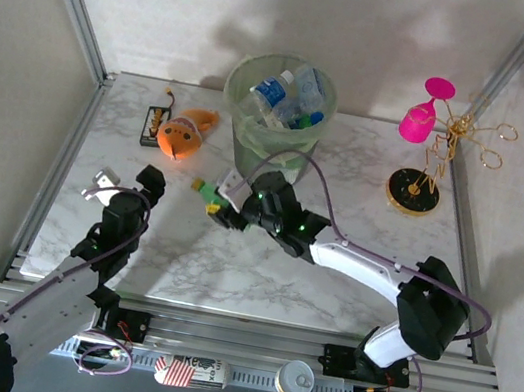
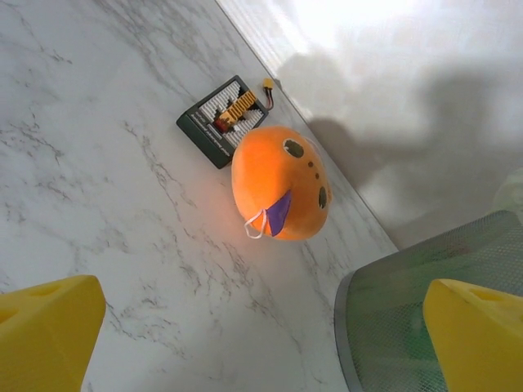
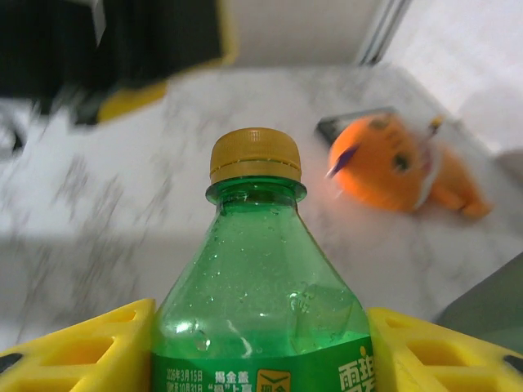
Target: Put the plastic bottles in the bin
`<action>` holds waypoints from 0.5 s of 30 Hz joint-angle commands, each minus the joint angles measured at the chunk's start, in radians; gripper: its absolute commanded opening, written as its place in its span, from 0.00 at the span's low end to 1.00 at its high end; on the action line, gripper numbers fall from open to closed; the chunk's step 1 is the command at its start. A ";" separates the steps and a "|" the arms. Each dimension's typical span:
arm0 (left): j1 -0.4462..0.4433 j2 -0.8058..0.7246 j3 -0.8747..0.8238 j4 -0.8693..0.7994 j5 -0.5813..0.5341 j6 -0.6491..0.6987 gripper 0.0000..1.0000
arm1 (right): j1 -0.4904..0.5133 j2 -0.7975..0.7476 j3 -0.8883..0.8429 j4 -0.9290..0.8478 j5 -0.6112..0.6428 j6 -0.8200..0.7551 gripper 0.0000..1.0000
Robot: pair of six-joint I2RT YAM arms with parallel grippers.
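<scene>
The right pincer (image 1: 223, 201) is gripping 1 green bottle (image 1: 206, 190) by its body, with the cap pointing left and the long axis running out along the fingers. The bin (image 1: 249, 153) is standing just beyond it, slightly to the right. Its rim is sitting higher, so the bottle is probably needing a lift and a swing rightward. Several bottles (image 1: 280, 93) are lying inside already. The left pincer (image 2: 261, 335) is gaping wide and empty at the near left, farther from the bin. An orange plush toy (image 1: 184, 134) is lying left of the bin on the desk (image 1: 348, 171), clear of the path.
</scene>
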 commanded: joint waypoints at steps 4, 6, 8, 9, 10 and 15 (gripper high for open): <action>0.013 -0.037 -0.014 -0.008 0.018 -0.009 0.99 | -0.051 0.007 0.256 0.001 0.119 0.136 0.51; 0.014 -0.044 -0.016 -0.013 0.020 -0.010 1.00 | -0.058 0.008 0.307 0.016 0.137 0.149 0.51; 0.016 -0.051 -0.022 -0.014 0.023 -0.013 1.00 | -0.064 0.010 0.345 0.036 0.179 0.140 0.51; 0.015 -0.055 -0.026 -0.016 0.025 -0.016 1.00 | -0.071 0.013 0.367 0.044 0.202 0.134 0.51; 0.015 -0.058 -0.030 -0.018 0.028 -0.019 1.00 | -0.081 0.021 0.388 0.048 0.221 0.130 0.51; 0.016 -0.076 -0.041 -0.026 0.035 -0.027 0.99 | -0.143 0.068 0.446 0.078 0.272 0.113 0.50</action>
